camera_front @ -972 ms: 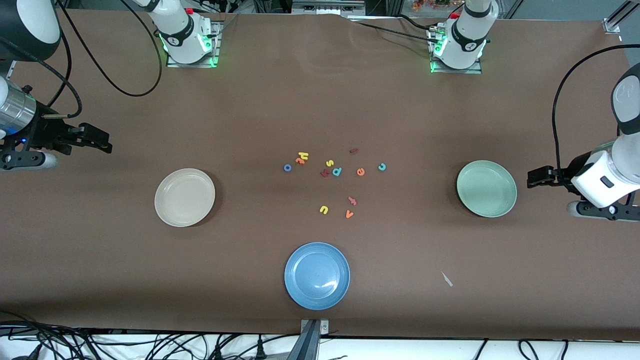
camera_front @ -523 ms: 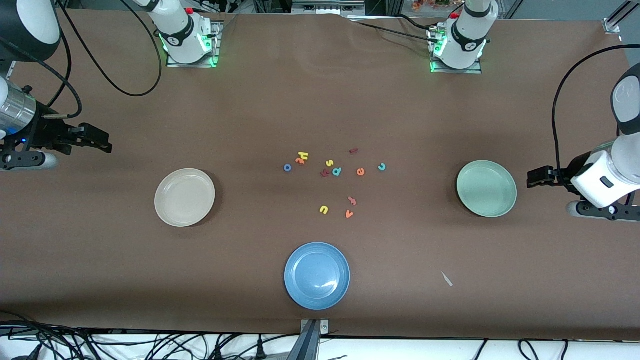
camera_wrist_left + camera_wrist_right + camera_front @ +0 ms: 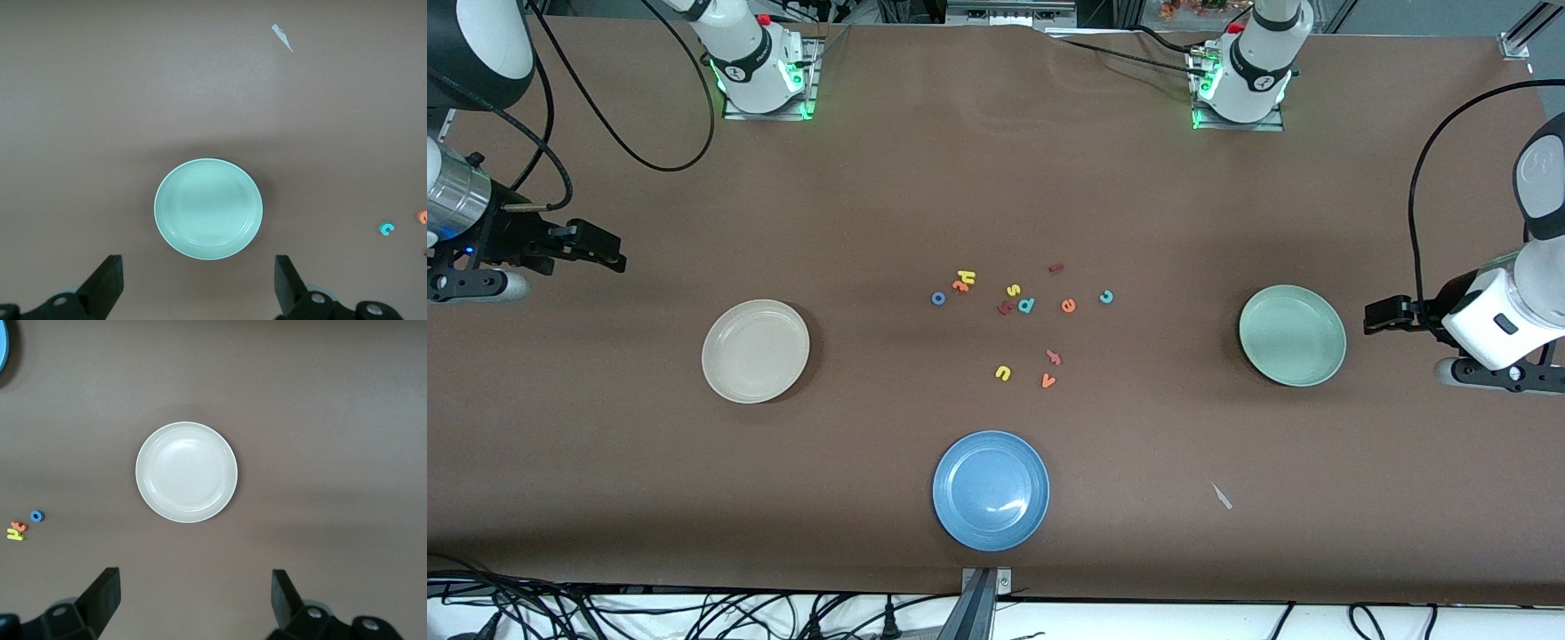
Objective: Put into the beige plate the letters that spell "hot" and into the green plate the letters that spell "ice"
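Counting three plates point(image 3: 755, 351) and twelve loose letters point(image 3: 1024, 305); both end effectors point(image 3: 199, 283) point(image 3: 193, 597) spread, empty.

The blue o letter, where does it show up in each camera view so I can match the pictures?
Front view: the blue o lies at the letter cluster's edge toward the beige plate, beside the yellow h.
Right wrist view: near the picture's edge, with the orange t and the yellow h just by it.
Left wrist view: not in it.
Shared landmark: the beige plate, in the front and right wrist views.
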